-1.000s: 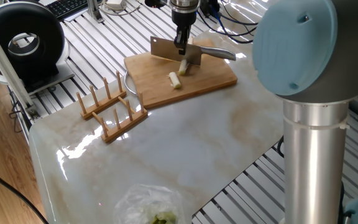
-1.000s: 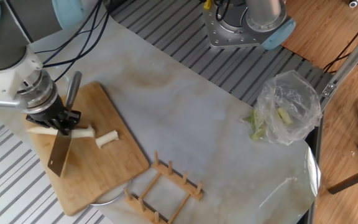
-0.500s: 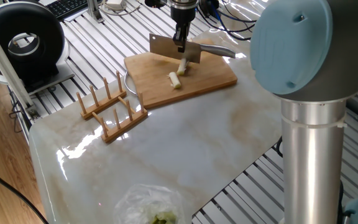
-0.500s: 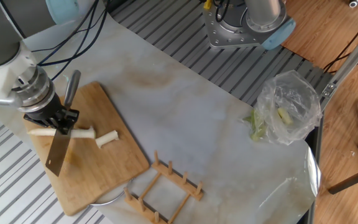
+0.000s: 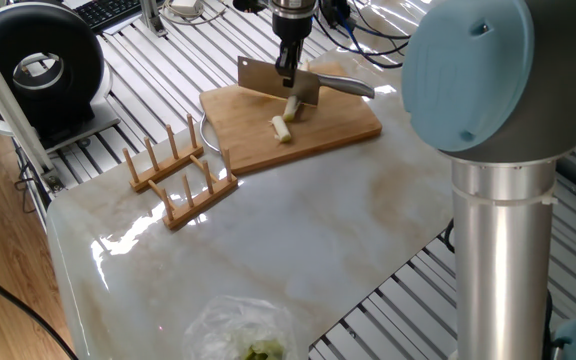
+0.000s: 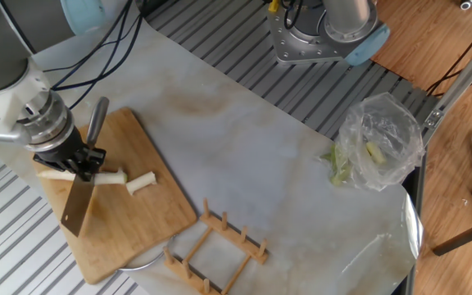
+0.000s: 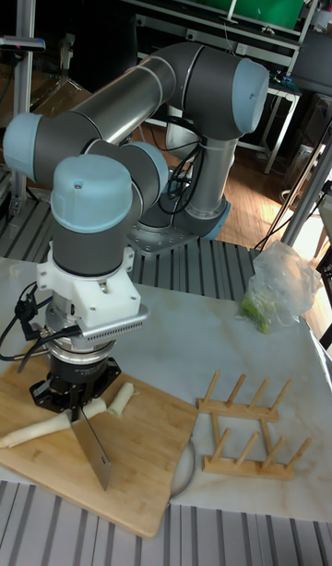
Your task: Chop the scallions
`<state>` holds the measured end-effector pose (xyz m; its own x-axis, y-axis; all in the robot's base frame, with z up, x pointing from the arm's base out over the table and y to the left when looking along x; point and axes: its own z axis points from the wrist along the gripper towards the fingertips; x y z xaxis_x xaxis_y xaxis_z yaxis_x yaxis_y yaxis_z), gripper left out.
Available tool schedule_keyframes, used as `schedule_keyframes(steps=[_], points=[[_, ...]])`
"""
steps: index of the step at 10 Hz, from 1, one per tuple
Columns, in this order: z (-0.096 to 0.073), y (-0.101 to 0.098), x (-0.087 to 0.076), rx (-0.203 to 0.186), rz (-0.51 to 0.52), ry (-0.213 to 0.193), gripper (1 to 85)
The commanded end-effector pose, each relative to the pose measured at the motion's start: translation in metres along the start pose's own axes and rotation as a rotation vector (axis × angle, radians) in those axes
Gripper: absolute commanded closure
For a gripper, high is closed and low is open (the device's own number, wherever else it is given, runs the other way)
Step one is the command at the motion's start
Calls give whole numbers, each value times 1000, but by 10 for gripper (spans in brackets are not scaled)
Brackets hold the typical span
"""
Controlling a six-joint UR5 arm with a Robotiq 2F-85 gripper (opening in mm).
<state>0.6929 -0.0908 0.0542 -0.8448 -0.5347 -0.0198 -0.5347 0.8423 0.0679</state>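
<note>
- The marble table top (image 5: 298, 240) is seen under everything; it is laid on a slatted metal surface.
- The robot arm (image 7: 138, 114) is bent down over the left part of the table in the tall fixed view.
- A wooden cutting board (image 6: 129, 221) is placed on the table, near one corner.
- A clear plastic bag (image 6: 379, 139) with green bits is lying well apart from the board, near the far edge.
- A wooden rack (image 6: 215, 242) with upright pegs is set just beside the board.
- A cleaver (image 6: 78, 205) is held with its blade pointing down over the board.
- The gripper (image 6: 76, 160) is seen with its fingers clamped on the cleaver, near where the handle begins.
- The scallions (image 6: 113, 175) are lying on the board: a long stalk is crossed by the blade, and a short cut piece (image 6: 141, 183) is lying just beside it.
</note>
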Motion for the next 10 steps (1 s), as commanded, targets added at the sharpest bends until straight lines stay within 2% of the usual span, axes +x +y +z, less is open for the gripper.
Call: schedule_keyframes(steps=[1,4,5,6,7,10], points=[[3,2,-5,-8,8,-23,843],[-10,2,-4,-18,-3,-12,843],[-9,2,-6,-25,-5,-19,843],[-2,1,-9,-27,-5,-33,843],[5,-3,-13,-9,-1,-36,843],[3,-4,-8,4,-1,-7,843]])
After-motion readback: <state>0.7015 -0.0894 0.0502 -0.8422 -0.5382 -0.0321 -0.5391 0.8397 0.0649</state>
